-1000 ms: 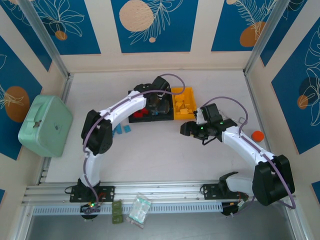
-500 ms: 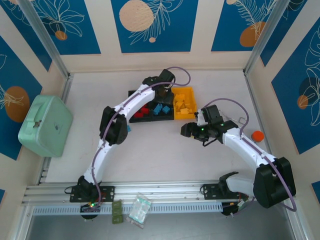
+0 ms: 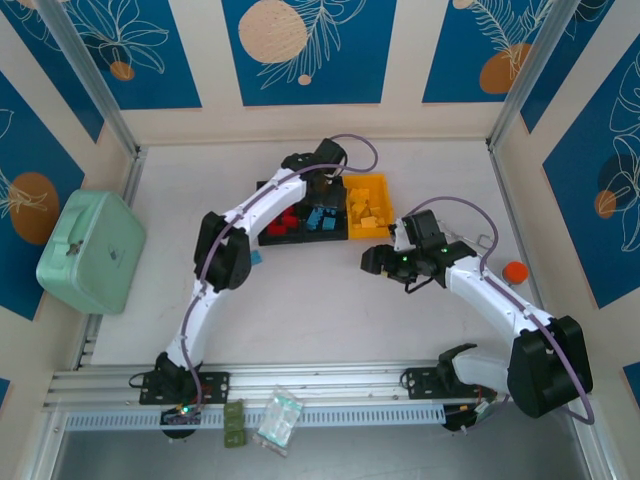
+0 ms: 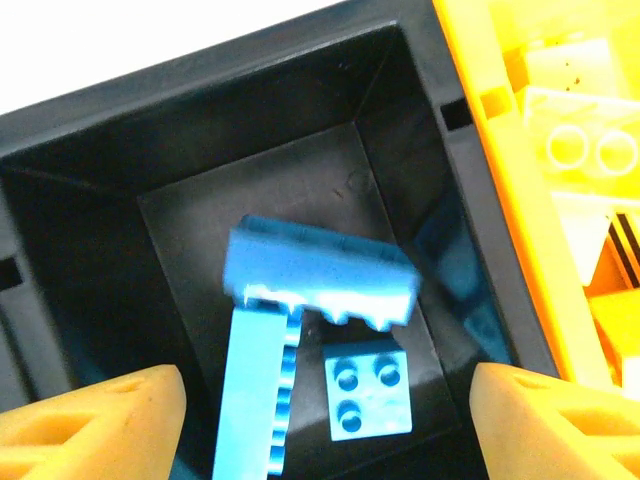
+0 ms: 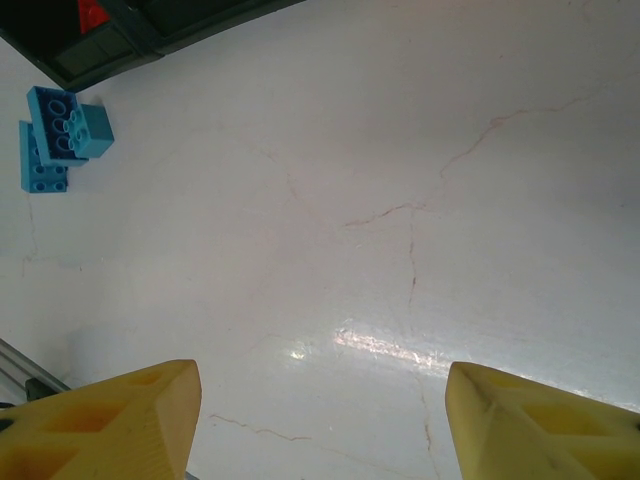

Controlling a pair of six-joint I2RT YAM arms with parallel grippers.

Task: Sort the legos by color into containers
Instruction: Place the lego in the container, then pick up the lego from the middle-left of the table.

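Left fingers (image 4: 92, 420): spread wide apart, nothing between them, poised above the middle black bin (image 4: 90, 200). In the overhead view the left arm (image 3: 250, 210) reaches across the counter (image 3: 320, 310) to the row of three joined bins at the far centre.

Middle black bin contents, from the left wrist view: three light blue bricks. A long brick (image 4: 255, 400) lies along the floor of the bin. A broad brick (image 4: 320, 278) overlaps its far end, with a blurred lower edge. A small square brick (image 4: 366, 395) sits just beside the long one, studs up.

Yellow bin (image 4: 480, 90): joined to the right of the middle bin and holding yellow bricks (image 4: 585, 150). Left black bin (image 3: 268, 238): holding red bricks (image 3: 284, 224).

Right fingers (image 5: 105, 420): apart, holding nothing, over bare counter in front of the yellow bin.

Unsorted items: three light blue bricks (image 5: 58, 135) lie on the counter, near the front corner of the left black bin and close to the left arm's elbow.

Other items: a mint-green case (image 3: 92, 250) stands at the left edge of the counter. A small orange object (image 3: 514, 271) lies at the right edge.
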